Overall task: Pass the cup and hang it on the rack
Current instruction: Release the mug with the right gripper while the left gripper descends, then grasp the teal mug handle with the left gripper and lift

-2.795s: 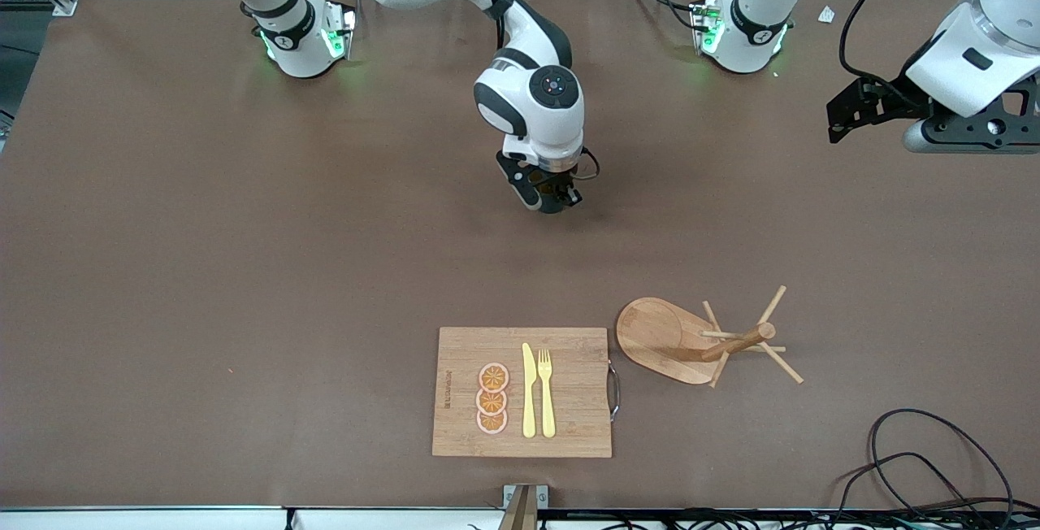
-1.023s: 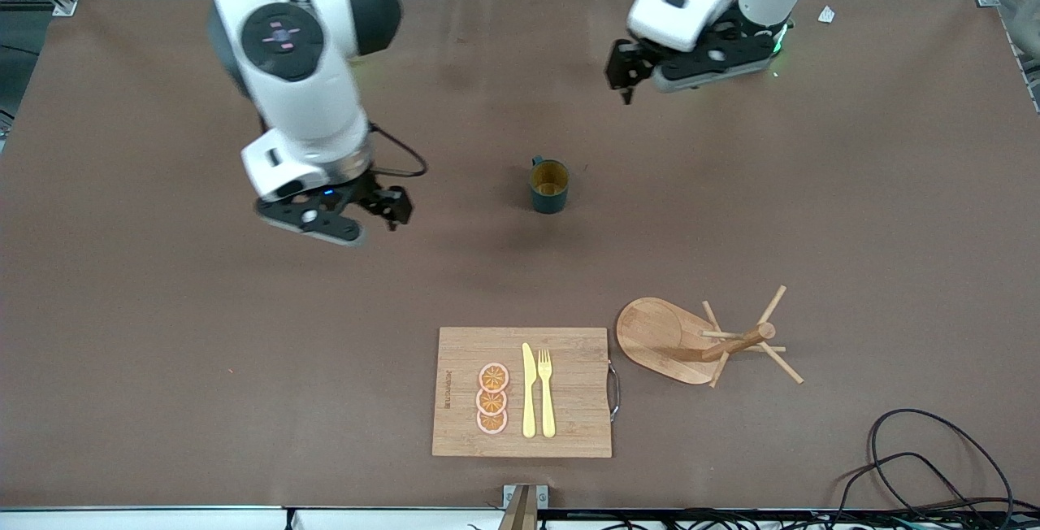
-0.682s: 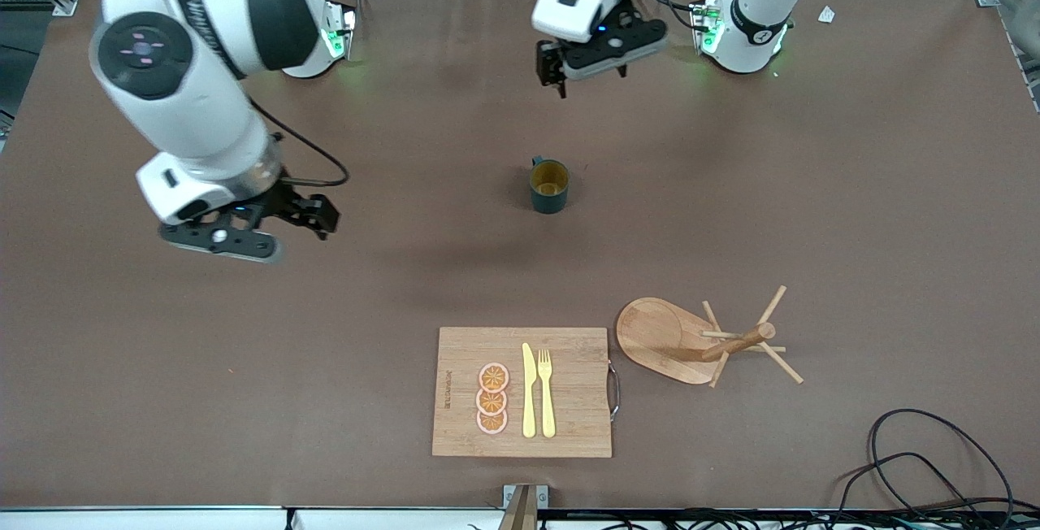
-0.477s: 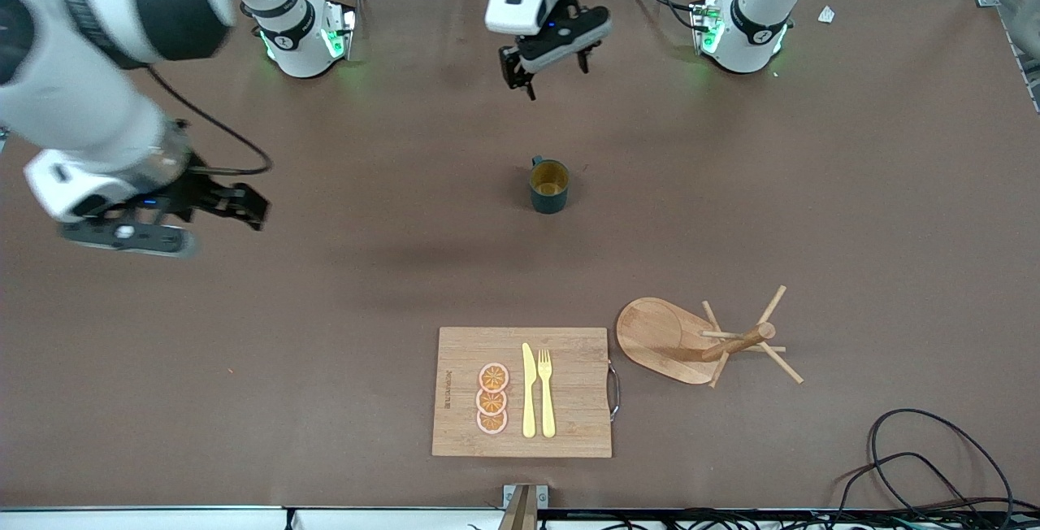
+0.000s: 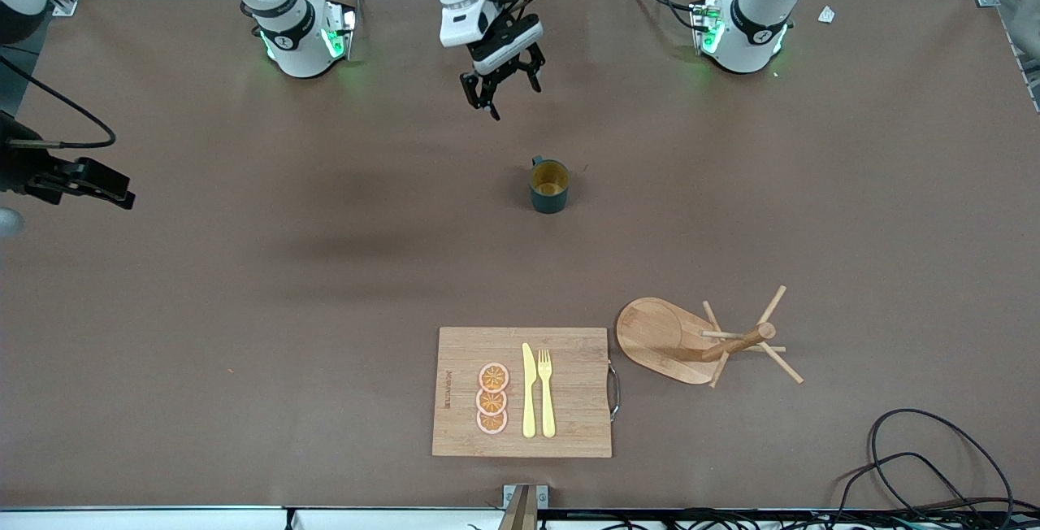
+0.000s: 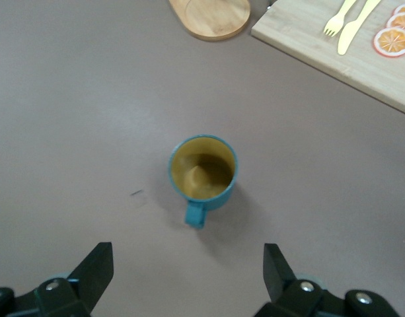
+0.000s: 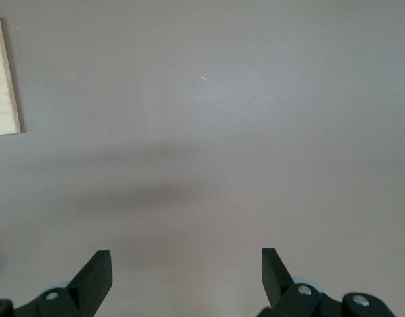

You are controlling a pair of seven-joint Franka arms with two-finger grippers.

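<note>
1. Pickup step by my read: the left gripper point(image 5: 501, 91), fingers spread wide and empty, hangs in the upper middle of the front view, above the bare brown table point(image 5: 244, 310) between the two bases
2. The small dark teal-green mug with the mustard-yellow inside point(image 5: 549, 185) stands upright just above the frame's centre, well apart from the light wooden mug tree with its oval base and thin pegs point(image 5: 707, 341) at lower right
3. Next move calls for coming down over the mug and minding its handle
4. The right gripper point(image 5: 77, 182) waits at the front view's left edge, fingers wide, holding nothing
5. The left wrist view shows the mug's handle point(image 6: 195, 215) turned toward its camera, plainer there than from the front
6. The right wrist view shows only bare table and a corner of the rectangular wooden cutting board point(image 7: 4, 86)
</note>
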